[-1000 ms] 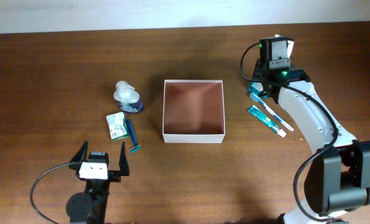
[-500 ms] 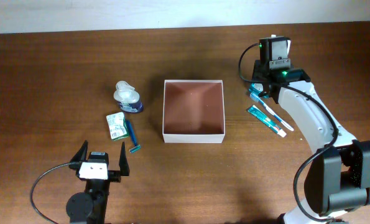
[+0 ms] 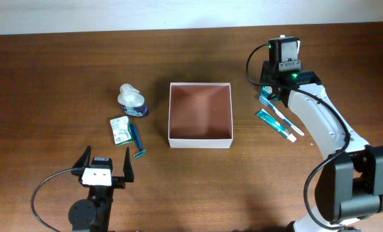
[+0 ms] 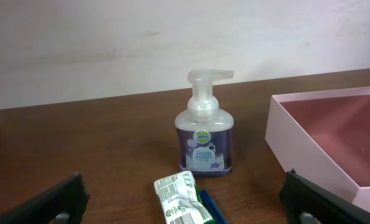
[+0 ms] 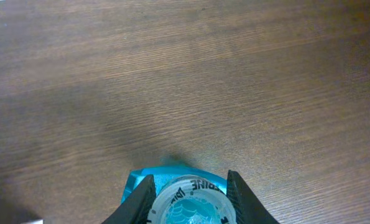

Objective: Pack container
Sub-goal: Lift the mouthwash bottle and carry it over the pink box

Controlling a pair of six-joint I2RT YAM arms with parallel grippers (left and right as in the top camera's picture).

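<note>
The left claw (image 3: 106,161) hangs well above the table, fingers spread wide with nothing between them. Ahead of it lie a blue razor (image 3: 136,143) and a green sachet (image 3: 120,129), and beyond those stands a pump soap bottle (image 4: 204,134). The container (image 3: 201,116) is ahead of this claw and off to its right, well apart from it, open side up and bare inside. The right claw (image 3: 270,96) is much nearer: the container lies just to its left, with a strip of wood between them. Being square, the box offers no long axis to line up with, so a plain sideways carry should do. This claw's fingers (image 5: 138,198) stand on either side of the white cap of a teal bottle (image 5: 172,177); whether they are pressing on it I cannot tell. A toothbrush (image 3: 286,122) and a teal tube (image 3: 271,122) lie just behind this claw, slanting away from the box
</note>
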